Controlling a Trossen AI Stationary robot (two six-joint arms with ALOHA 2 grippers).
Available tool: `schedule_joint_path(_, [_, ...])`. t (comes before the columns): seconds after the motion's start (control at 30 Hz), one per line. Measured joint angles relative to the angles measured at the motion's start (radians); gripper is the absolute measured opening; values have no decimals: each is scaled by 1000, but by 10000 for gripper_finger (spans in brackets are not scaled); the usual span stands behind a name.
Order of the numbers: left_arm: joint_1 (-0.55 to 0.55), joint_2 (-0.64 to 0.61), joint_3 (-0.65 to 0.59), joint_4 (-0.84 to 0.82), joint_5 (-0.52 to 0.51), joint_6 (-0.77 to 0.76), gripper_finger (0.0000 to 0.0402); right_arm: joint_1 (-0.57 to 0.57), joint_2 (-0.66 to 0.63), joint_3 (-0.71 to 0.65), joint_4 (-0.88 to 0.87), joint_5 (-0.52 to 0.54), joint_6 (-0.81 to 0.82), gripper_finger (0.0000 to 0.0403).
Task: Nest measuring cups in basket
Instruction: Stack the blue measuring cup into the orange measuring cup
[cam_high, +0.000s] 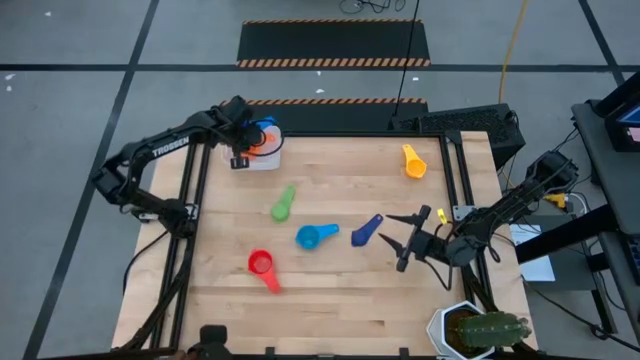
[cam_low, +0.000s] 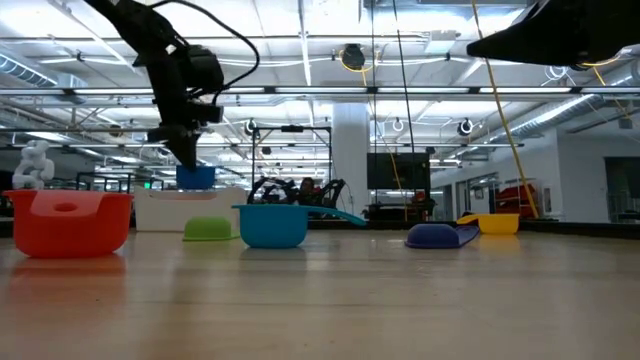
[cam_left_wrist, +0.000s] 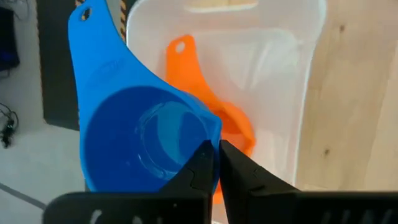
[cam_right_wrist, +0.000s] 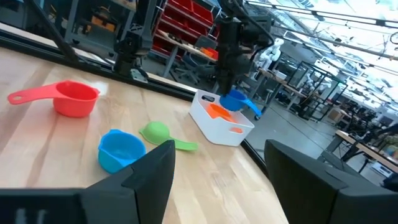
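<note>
While the blue cup (cam_left_wrist: 134, 134) is hanging over the basket (cam_left_wrist: 298, 81), you are looking at a light, stiff plastic scoop, smooth enough to slip, in my judgement. The left gripper (cam_left_wrist: 216, 163) is pinching its rim shut between the fingertips, and that thin wall looks like the sensible place to hold it, with the handle left free to line up. Inside the basket, directly under the blue cup, the orange cup (cam_left_wrist: 214, 112) is lying with its handle pointing the same way, so nesting should only need a straight drop.

Out from the basket across the table, the green cup (cam_high: 283, 205) is lying nearest, then the light blue cup (cam_high: 315, 236) and the navy cup (cam_high: 366, 230) beyond it, with the red cup (cam_high: 263, 267) farther off and the yellow cup (cam_high: 413, 160) well apart towards the right side. The right gripper (cam_high: 410, 238) is waiting just past the navy cup, fingers spread wide and holding nothing.

You can read "TROSSEN" on the left arm (cam_high: 165, 145); no writing is legible on the cups.
</note>
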Motion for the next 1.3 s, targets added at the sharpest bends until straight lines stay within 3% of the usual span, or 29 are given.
schedule_joint_path(0.3, [15,40,0,-33,3,26,30,-10,0,0,0,-1,-3,240])
schedule_joint_path(1.1, [17,40,-23,-59,3,77,37,-10,0,0,0,-1,-3,240])
schedule_joint_path(1.3, [17,40,-23,-47,-11,67,82,-10,0,0,0,-1,-3,240])
